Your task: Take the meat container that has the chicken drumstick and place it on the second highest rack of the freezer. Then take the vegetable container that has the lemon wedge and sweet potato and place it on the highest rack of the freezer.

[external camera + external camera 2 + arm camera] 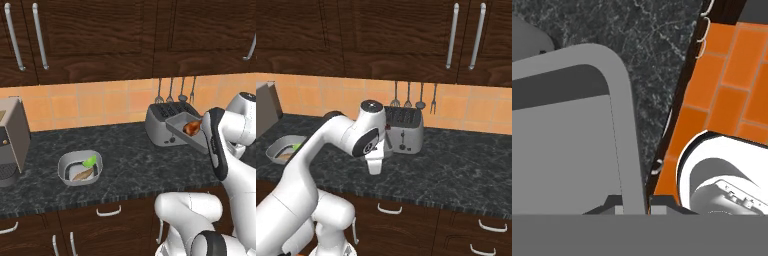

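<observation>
Dark wood cabinets [90,35] (silver handles), orange tiles [90,105], black counter [130,155]

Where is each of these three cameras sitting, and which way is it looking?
Left base view: behind the arm's left, facing the counter and wall; white arm at lower right, lifting the meat container with the chicken drumstick.
Right base view: behind the arm's right, facing that counter; arm rises from lower left.
Hand view: on the hand, looking down the gripper, jaws shut on the container's rim.
Shared: both base views show the toaster and vegetable container.
</observation>
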You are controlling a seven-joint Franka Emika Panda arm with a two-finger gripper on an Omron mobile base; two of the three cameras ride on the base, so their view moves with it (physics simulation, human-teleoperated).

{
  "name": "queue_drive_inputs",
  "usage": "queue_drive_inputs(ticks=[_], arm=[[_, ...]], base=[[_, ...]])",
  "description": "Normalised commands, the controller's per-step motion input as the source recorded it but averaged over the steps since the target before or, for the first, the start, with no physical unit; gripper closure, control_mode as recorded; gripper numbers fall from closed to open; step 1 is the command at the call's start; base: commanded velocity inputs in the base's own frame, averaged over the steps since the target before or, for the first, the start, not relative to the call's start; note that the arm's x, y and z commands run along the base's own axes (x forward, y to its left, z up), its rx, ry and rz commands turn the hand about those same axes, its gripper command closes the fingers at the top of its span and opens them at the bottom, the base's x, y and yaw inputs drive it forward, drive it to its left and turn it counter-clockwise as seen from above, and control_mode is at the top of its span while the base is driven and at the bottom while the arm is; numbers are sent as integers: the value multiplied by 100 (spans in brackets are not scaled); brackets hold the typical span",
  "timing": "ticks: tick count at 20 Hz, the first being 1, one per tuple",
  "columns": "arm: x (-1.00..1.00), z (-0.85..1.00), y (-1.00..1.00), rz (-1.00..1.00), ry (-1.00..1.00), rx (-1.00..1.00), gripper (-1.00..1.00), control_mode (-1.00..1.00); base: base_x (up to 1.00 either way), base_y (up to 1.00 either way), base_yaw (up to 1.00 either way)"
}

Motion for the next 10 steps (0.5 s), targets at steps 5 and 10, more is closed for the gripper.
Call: queue_drive_inputs(ticks=[5, 10], arm=[[0, 4, 0, 0, 0, -3, 100, -100], [0, 0, 0, 0, 0, 0, 100, 100]], base=[[0, 0, 0], [-22, -5, -9]])
